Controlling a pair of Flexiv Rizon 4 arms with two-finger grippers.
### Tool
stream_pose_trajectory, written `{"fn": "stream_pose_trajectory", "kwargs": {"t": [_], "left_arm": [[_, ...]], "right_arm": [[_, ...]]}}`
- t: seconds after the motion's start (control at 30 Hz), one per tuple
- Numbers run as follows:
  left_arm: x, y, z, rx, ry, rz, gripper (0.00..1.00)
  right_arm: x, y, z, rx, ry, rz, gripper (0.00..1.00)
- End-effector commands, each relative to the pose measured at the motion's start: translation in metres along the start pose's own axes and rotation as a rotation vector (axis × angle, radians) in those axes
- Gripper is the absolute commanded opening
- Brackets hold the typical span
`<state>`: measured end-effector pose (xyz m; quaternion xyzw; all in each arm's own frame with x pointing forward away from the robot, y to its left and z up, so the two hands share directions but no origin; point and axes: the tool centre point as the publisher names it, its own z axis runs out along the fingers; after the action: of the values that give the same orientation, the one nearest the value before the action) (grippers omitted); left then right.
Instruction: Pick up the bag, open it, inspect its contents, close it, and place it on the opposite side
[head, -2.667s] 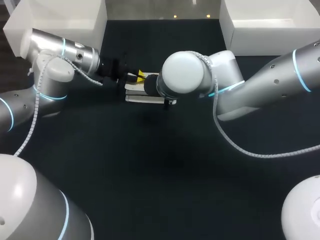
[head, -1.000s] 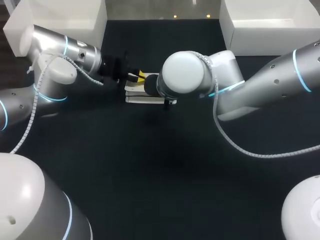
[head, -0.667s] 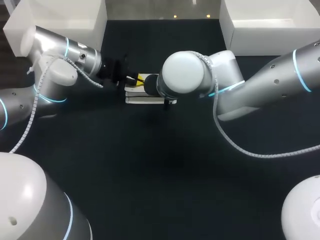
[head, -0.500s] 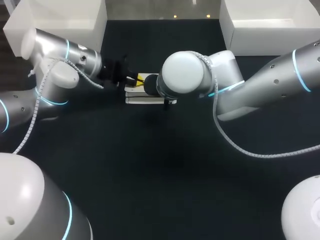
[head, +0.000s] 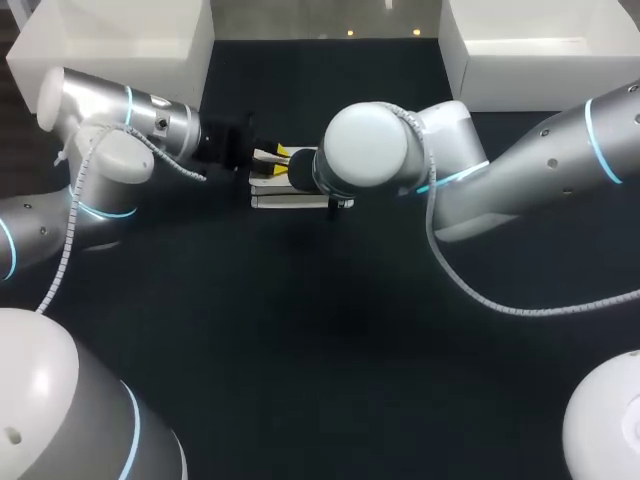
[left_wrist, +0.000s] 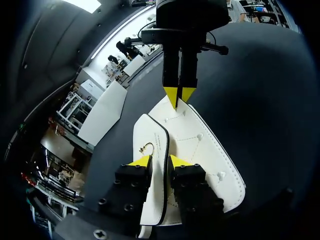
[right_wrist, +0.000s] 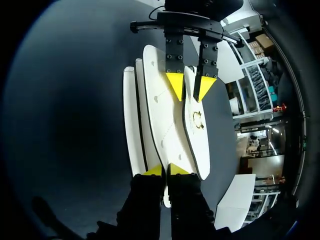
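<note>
Flat on counter (head: 320, 350), bag (head: 285, 199) with long axis running tool to tool. One end clamped in right tool (right_wrist: 165, 170); at the other, left tool (left_wrist: 160, 161), fingers apart astride flap (left_wrist: 150, 135) edge, likely better placed for opening.

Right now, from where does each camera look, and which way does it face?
Head view: above and behind, facing down on the table; left arm, right arm, left hand, bag.
Left wrist view: on the left wrist, facing along the bag; left hand near, right hand beyond.
Right wrist view: opposite, from the bag's other end; right hand near.
Shared: bag and left hand.
</note>
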<state>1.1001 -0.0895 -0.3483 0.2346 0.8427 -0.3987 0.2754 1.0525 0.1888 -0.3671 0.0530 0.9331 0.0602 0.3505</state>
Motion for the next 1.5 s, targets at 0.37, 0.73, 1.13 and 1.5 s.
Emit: {"fn": "stream_pose_trajectory", "kwargs": {"t": [0.37,0.73,1.13,1.5], "left_arm": [[-0.001,-0.001,0.010,-0.043,-0.013,0.030,0.00],[0.006,-0.011,-0.004,-0.018,0.011,0.033,0.00],[0.003,0.004,0.003,-0.082,-0.009,0.017,0.40],[0.002,0.002,0.010,-0.177,-0.018,0.088,0.15]], "right_arm": [[0.001,0.000,0.002,0.001,-0.004,0.001,0.00],[0.001,0.000,0.002,0.001,-0.004,0.001,0.00],[0.001,0.000,0.002,0.001,-0.004,0.001,0.00],[0.001,0.000,0.002,0.001,-0.004,0.001,0.00]]}}
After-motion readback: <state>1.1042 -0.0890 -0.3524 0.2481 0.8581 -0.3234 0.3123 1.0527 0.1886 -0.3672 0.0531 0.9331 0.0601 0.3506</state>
